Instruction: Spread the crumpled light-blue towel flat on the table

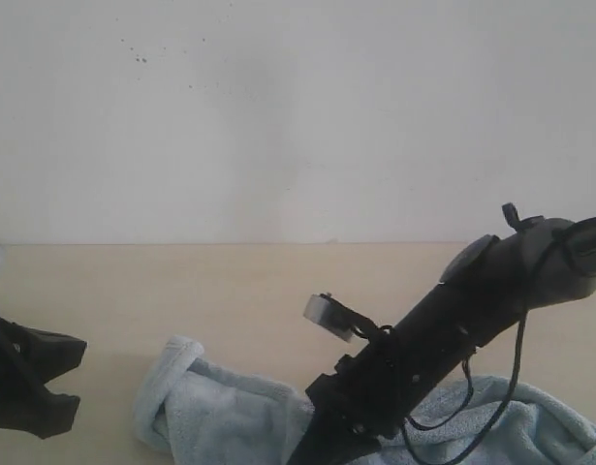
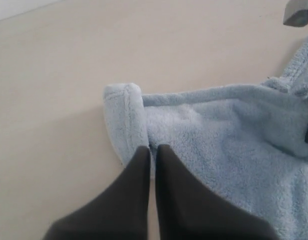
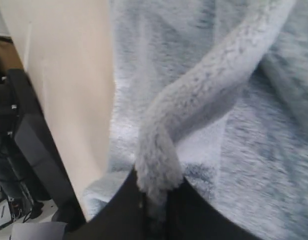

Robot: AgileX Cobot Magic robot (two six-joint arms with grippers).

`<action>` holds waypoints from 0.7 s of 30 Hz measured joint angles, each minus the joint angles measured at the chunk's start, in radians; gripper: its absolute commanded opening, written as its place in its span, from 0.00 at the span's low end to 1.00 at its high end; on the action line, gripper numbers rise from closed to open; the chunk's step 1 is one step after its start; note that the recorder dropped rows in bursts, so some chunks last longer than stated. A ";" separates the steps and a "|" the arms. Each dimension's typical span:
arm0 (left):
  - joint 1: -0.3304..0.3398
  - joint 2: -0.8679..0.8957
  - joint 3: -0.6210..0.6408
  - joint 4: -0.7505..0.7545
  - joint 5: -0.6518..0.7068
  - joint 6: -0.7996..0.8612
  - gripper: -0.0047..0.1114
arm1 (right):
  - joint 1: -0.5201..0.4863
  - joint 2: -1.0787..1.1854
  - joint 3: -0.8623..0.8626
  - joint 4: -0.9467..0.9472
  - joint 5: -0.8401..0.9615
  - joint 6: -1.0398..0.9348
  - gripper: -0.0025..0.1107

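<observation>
The light-blue towel lies crumpled at the near side of the beige table, with one corner rolled over at its left end. My right gripper is shut on a thick twisted fold of the towel; in the exterior view its arm slants down over the cloth and the fingertips are cut off by the frame's lower edge. My left gripper is shut with only a thin slit between its fingers and holds nothing. It hovers to the left of the rolled corner. No care tag shows.
A white wall rises behind the table's far edge. Bare tabletop stretches left of and behind the towel. Past the table's edge in the right wrist view stands dark equipment. The right arm's wrist camera juts out above the towel.
</observation>
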 measured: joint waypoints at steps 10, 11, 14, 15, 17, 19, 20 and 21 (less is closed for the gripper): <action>0.017 -0.136 0.000 0.033 -0.033 0.002 0.08 | 0.351 -0.075 -0.012 0.082 -0.015 -0.016 0.02; 0.029 -0.151 0.000 0.036 -0.033 0.002 0.08 | 0.395 -0.075 -0.012 0.074 -0.047 -0.021 0.03; 0.095 -0.191 0.001 0.045 -0.013 0.002 0.08 | 0.499 -0.075 -0.012 0.050 -0.124 -0.029 0.16; 0.117 -0.197 0.002 0.047 -0.002 0.002 0.08 | 0.525 -0.075 -0.012 0.038 -0.141 -0.030 0.22; 0.146 -0.205 0.009 0.047 0.025 -0.002 0.08 | 0.561 -0.075 -0.012 0.013 -0.151 -0.030 0.38; 0.157 -0.205 0.020 0.054 0.051 -0.005 0.08 | 0.583 -0.075 -0.012 -0.006 -0.155 -0.025 0.48; 0.157 -0.205 0.022 0.060 0.066 -0.007 0.08 | 0.589 -0.075 -0.012 -0.012 -0.155 -0.022 0.51; 0.159 -0.205 0.025 0.068 0.089 -0.007 0.08 | 0.593 -0.077 -0.012 -0.019 -0.155 -0.014 0.52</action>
